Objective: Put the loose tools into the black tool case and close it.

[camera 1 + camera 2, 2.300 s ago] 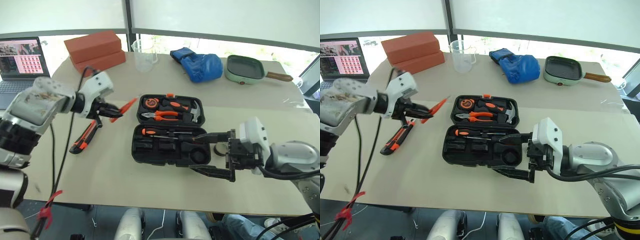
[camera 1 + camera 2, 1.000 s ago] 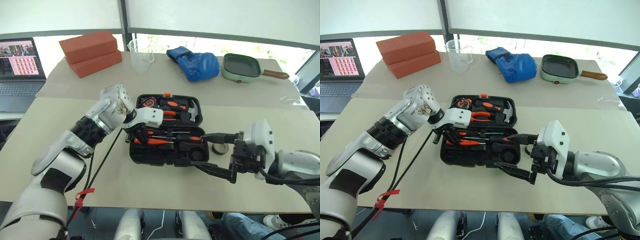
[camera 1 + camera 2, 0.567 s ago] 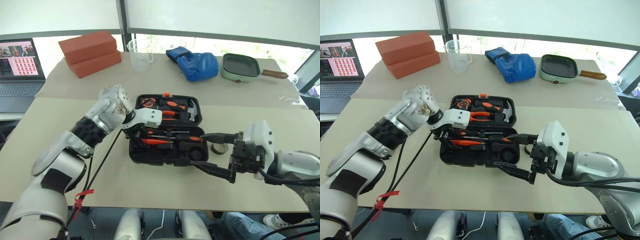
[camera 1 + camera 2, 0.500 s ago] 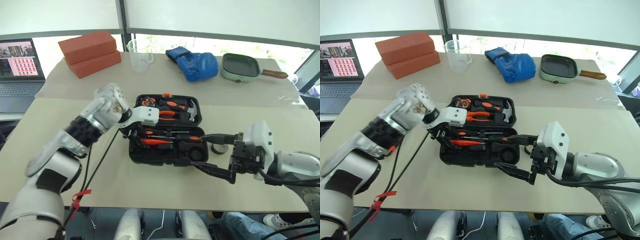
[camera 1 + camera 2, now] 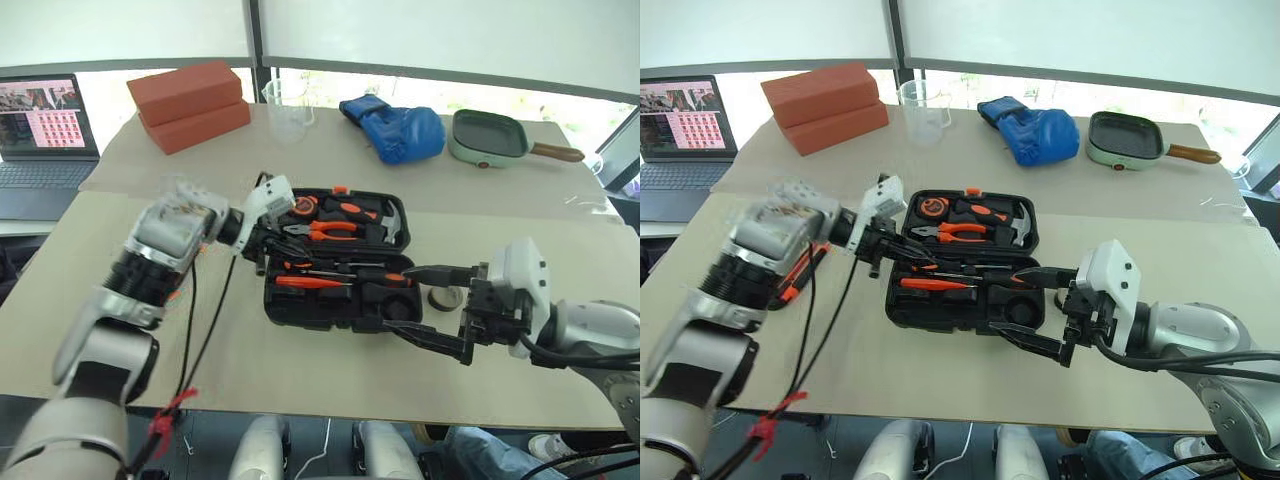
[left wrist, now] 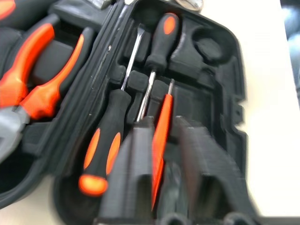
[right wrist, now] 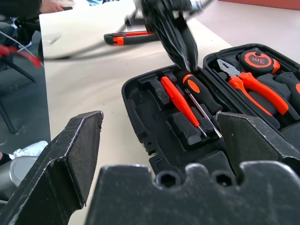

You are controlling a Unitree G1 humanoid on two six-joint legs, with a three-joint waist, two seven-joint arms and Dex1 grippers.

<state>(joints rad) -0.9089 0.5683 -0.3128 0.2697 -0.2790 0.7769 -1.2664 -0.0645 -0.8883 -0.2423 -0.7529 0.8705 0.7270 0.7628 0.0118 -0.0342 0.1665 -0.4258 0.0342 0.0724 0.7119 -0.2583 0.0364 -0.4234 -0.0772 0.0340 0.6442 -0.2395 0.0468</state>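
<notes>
Head views: The black tool case [image 5: 335, 270] lies open near the middle of the table [image 5: 300, 370], lid half on the far side. The lid holds the pliers [image 5: 322, 231], a tape measure [image 5: 301, 206] and a hammer [image 5: 392, 222]. The near half holds two screwdrivers [image 5: 345, 271] with orange-black handles and the all-orange tester screwdriver [image 5: 302, 282] lying in front of them. The left gripper [image 5: 892, 256] sits at the case's left edge, its fingers slightly apart with nothing held between them. The utility knife [image 5: 792, 281] lies on the table to the left of the case, partly hidden behind the left arm. The right gripper [image 5: 410, 305] hovers at the case's near right corner, fingers spread wide and empty. A small black tape roll [image 5: 441, 298] sits on the table just beside the case's right end, behind the right gripper. A green pan [image 5: 490, 137], a blue glove [image 5: 395, 127], a clear beaker [image 5: 288, 110], two red bricks [image 5: 190, 103] and a laptop [image 5: 45, 135] stand well apart at the far side.

Left wrist view: The slightly open fingers [image 6: 136, 173] straddle the tester screwdriver, which rests in the tray beside both screwdrivers.

Right wrist view: The spread fingers [image 7: 70, 159] frame the open case. The left gripper's tip hangs above the case's edge by the screwdriver handles. The utility knife lies beyond on the table.
</notes>
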